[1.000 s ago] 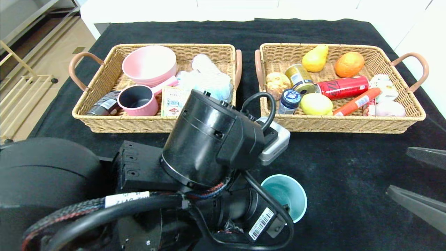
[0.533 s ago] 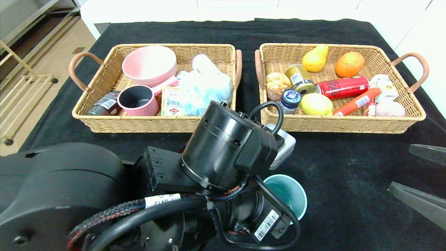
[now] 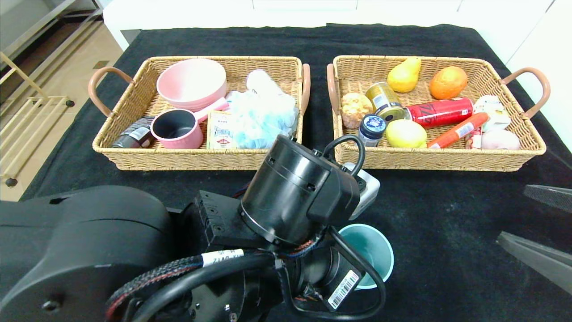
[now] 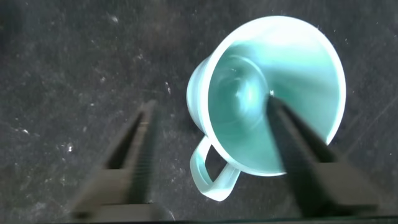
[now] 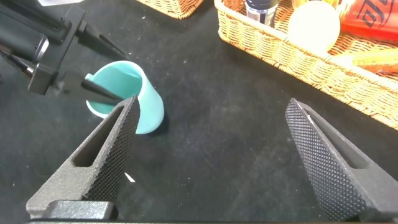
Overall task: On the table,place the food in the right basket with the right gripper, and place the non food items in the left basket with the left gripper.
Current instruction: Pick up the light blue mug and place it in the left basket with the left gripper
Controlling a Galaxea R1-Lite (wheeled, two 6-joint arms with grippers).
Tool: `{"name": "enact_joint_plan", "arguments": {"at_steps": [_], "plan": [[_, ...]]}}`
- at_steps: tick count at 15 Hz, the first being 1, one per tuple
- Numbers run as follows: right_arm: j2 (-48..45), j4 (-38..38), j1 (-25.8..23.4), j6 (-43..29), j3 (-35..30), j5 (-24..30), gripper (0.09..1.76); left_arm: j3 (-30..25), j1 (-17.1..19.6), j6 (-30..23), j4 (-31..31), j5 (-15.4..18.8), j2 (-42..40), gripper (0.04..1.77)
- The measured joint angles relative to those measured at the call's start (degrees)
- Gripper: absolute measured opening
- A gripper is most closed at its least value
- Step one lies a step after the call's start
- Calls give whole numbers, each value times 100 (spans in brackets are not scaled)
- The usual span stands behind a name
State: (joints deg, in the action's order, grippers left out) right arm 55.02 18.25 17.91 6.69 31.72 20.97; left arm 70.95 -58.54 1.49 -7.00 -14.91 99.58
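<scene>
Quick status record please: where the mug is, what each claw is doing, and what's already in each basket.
mug: light blue mug upright on the table, outside both baskets
left claw: left claw straddles the mug wall, one finger inside, one outside on the handle side; grip not yet visibly closed
right claw: right claw open, hanging above bare cloth at the robot's right
left basket: left basket holds pink pan, beige box, pink bowl
right basket: right basket holds lemon, gold can, sausage
remaining: the mug

from the head we look down over the table [image 3: 447, 214]; both wrist views closely share the mug [image 4: 273, 106].
</scene>
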Motion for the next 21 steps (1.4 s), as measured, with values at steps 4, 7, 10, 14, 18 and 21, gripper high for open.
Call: {"name": "enact_joint_plan", "arguments": {"at_steps": [4,7,10,14,18,21], "plan": [[22,0,0,2,-11,4,171,-33,0,-23,2,0,17,64],[44,5,0,2,-17,0,171,-45,2,-26,2,2,17,17],[55,0,0,5,-22,-2,171,-50,0,-26,2,0,17,17],[61,-1,0,2,-27,0,171,-56,0,-26,2,0,20,17],[61,7,0,0,-27,0,171,-56,-6,-22,2,-22,22,17],[52,7,0,2,-22,-2,171,-28,0,-4,-16,-57,17,17]]}}
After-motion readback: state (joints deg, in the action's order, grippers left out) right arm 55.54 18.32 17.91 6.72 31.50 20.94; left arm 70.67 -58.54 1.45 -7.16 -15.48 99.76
